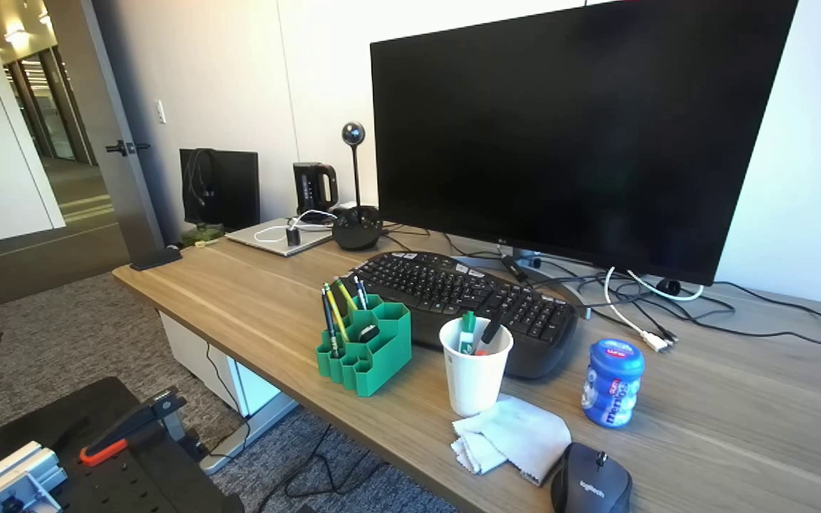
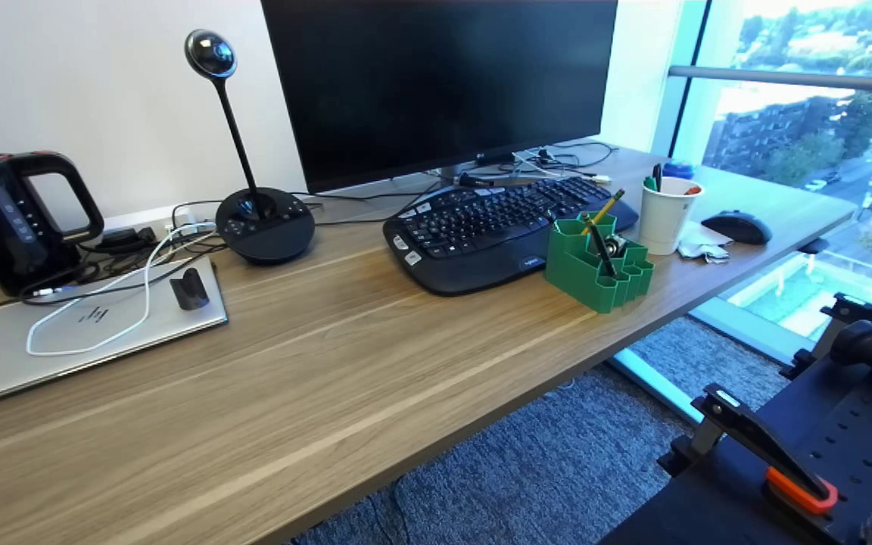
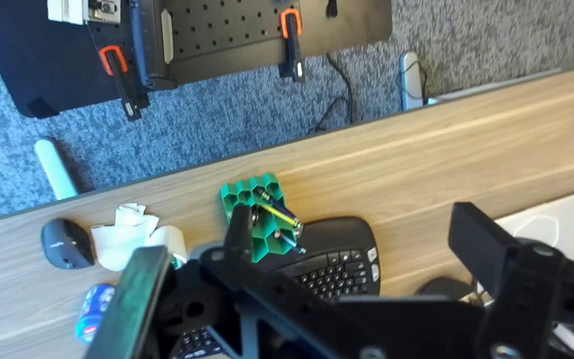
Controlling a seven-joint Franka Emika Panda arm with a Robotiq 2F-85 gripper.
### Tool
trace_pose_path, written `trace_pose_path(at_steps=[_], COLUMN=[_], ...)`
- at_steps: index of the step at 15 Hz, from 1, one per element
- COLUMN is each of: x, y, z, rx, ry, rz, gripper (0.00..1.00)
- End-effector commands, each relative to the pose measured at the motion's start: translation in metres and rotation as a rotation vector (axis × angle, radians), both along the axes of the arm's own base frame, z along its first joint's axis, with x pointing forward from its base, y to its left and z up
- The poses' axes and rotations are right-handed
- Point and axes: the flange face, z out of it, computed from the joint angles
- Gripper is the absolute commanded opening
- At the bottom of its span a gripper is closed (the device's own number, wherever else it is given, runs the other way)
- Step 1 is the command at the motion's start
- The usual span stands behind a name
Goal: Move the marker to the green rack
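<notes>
In the wrist view, the hand is seen at the bottom, fingers pointed up-frame, spread wide. In an exterior view, "mentos" is read on the bottle and "logitech" on the mouse, both lower right. The black marker is contained in the white cup, right of the green rack, its long axis slanted, top toward upper right.

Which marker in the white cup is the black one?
The black marker, slanting in the white cup, right of the green-capped marker in an exterior view; its visible part is dark, not green and white.
</notes>
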Motion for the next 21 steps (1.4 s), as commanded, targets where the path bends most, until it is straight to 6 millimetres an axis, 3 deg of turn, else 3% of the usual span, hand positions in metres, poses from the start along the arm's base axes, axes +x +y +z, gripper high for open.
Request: trace_pose_path(at_steps=[1, 7, 13, 21], x=[0.037, 0.074, 0.065, 0.041], y=[-0.017, -0.054, -0.085, -0.067], z=[-0.007, -0.03, -0.042, -0.049], rx=[-0.036, -0.169, -0.387, -0.125], ry=[-0.053, -0.091, 0.002, 0.223], rz=[-0.183, -0.419, -0.376, -0.031], gripper=[1.0, 1.0, 1.0, 1.0])
